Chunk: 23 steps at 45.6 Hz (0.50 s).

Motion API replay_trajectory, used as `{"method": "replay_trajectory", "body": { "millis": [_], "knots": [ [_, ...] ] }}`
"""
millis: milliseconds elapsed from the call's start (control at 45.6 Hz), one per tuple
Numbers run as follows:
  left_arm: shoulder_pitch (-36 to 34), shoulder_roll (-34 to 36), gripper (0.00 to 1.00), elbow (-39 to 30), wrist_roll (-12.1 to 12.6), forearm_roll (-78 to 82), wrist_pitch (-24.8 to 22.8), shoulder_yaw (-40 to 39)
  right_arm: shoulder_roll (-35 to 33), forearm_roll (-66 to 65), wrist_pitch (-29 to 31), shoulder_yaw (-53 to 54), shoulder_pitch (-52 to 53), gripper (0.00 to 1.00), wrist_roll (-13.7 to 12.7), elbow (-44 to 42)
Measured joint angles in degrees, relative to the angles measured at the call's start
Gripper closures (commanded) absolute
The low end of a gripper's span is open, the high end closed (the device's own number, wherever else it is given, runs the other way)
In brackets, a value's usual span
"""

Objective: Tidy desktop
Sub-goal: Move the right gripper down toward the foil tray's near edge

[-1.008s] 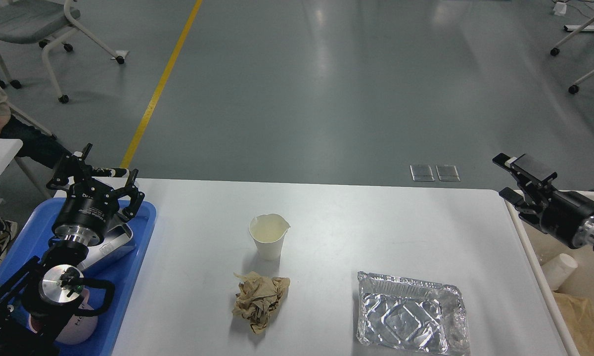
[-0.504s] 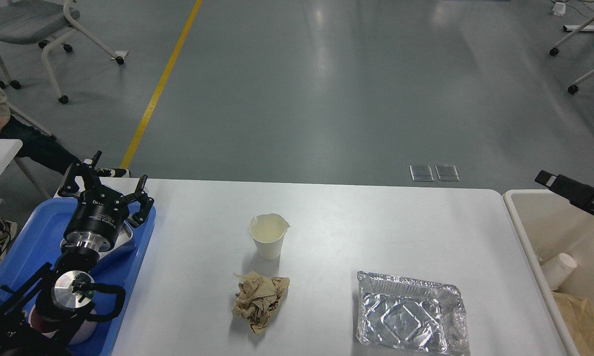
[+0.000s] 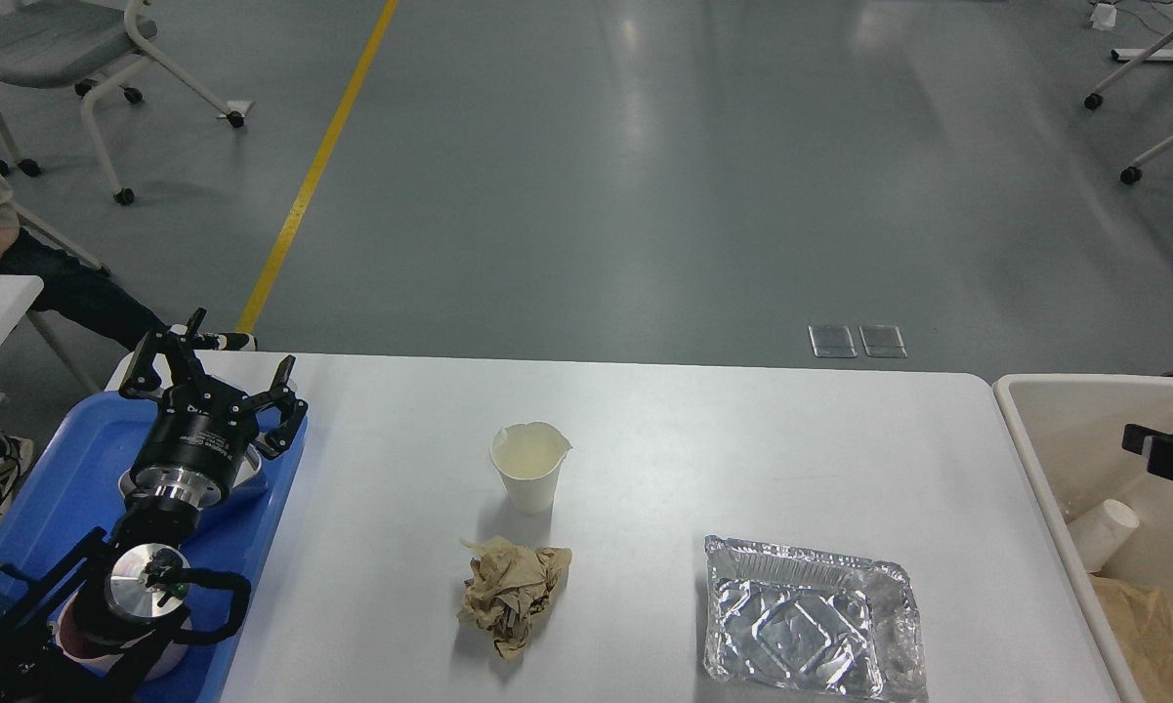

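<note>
Three items sit on the white desktop (image 3: pixel 742 439): a paper cup (image 3: pixel 530 467) mid-table, a crumpled brown paper (image 3: pixel 514 594) just near of it, and a foil tray (image 3: pixel 809 620) near right. Left gripper (image 3: pixel 217 376) hangs over the blue tray (image 3: pixel 68 469), fingers spread, empty. Right gripper (image 3: pixel 1167 452) barely shows over the beige bin (image 3: pixel 1035 430); cannot tell its state. I'd say clearing is partway.
</note>
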Motion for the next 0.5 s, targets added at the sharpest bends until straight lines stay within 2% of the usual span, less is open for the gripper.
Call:
{"method": "replay_trajectory", "body": {
  "millis": [285,416,504],
  "knots": [
    [0.1,-1.1,0.04,0.0,0.0,0.2,0.0,0.1,-0.9,-0.3,1.0,-2.9,-0.3,0.00,-0.1,-1.2],
    [0.5,-1.3,0.04,0.0,0.0,0.3,0.1,0.1,-0.1,-0.2,6.2,-3.7,-0.8,0.00,-0.1,-1.4],
    [0.8,-1.3,0.04,0.0,0.0,0.3,0.2,0.1,3.0,-0.2,9.7,-3.9,-0.7,0.00,-0.1,-1.2]
  ]
}}
